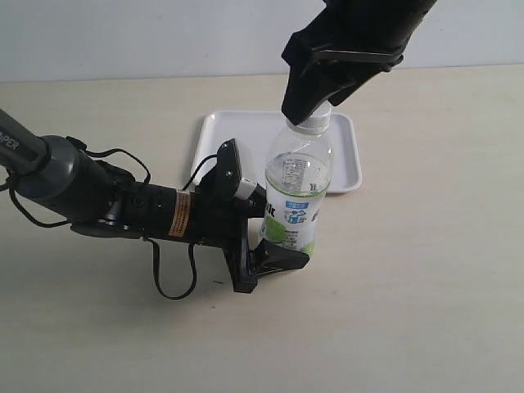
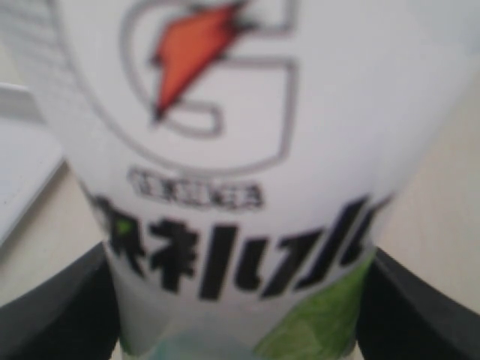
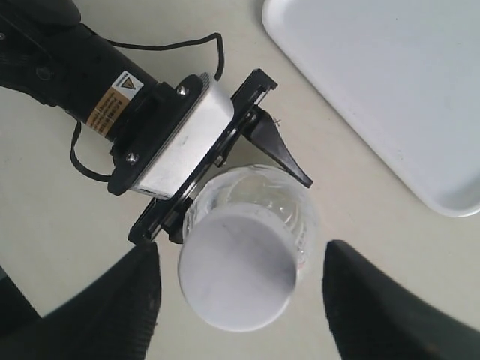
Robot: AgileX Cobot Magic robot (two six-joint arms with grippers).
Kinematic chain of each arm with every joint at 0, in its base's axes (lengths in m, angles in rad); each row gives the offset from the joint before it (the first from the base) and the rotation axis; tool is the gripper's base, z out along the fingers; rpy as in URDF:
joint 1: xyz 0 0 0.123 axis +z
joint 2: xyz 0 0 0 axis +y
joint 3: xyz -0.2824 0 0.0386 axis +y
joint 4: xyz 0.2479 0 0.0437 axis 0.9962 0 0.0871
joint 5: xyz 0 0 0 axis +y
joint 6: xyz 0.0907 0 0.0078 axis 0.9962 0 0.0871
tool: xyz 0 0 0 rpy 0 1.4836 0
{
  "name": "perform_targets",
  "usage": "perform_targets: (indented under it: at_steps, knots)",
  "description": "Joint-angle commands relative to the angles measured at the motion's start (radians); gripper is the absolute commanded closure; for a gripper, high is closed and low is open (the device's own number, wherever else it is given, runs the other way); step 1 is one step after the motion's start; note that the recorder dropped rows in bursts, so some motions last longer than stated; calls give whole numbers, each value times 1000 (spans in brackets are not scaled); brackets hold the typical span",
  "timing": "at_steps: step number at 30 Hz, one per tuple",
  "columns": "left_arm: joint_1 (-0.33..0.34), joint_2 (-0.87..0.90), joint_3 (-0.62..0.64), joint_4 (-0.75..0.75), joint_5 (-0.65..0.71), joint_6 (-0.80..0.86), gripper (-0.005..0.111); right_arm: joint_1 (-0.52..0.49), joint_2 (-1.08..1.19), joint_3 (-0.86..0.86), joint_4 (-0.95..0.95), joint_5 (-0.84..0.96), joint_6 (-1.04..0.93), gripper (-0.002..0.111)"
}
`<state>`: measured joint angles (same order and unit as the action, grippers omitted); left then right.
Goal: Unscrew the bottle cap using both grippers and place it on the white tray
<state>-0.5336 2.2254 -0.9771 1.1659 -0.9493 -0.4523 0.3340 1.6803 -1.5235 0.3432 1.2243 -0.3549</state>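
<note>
The bottle (image 1: 299, 192) stands upright on the table just in front of the white tray (image 1: 344, 155). Its green and white label (image 2: 240, 187) fills the left wrist view. My left gripper (image 1: 282, 231) is shut on the bottle's lower part, with a black finger (image 2: 52, 315) pressed against each side. The white bottle cap (image 1: 316, 124) sits on the neck. My right gripper (image 1: 317, 110) hangs over it from above. In the right wrist view that gripper (image 3: 241, 259) is open, its fingers on either side of the cap (image 3: 236, 274) with a gap on each side.
The white tray (image 3: 390, 90) lies bare behind the bottle. The left arm's thick dark body (image 1: 90, 192) and loose black cables (image 1: 172, 278) stretch over the table to the left of the bottle.
</note>
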Motion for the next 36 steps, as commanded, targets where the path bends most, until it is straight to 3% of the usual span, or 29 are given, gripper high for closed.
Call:
perform_targets:
  at_steps: [1,10,12,14,18,30,36]
  knots:
    - [-4,-16,-3,-25,-29,7,107,3,6,-11,-7,-3,-10,47]
    - [-4,-16,-3,-25,-29,9,107,3,18,-11,-7,-3,-10,48]
    - [-4,-16,-3,-25,-29,11,107,3,18,-11,-7,-3,-10,57]
    - [-4,-16,-3,-25,-29,11,107,3,18,-11,-7,-3,-29,78]
    - [-4,-16,-3,-25,-29,11,107,3,18,-11,-3,-3,-135,108]
    - [-4,-16,-3,-25,-32,11,107,3,18,-11,-3,-3,-836,108]
    - [-4,-16,-3,-25,-32,11,107,3,18,-11,-3,-3,-953,108]
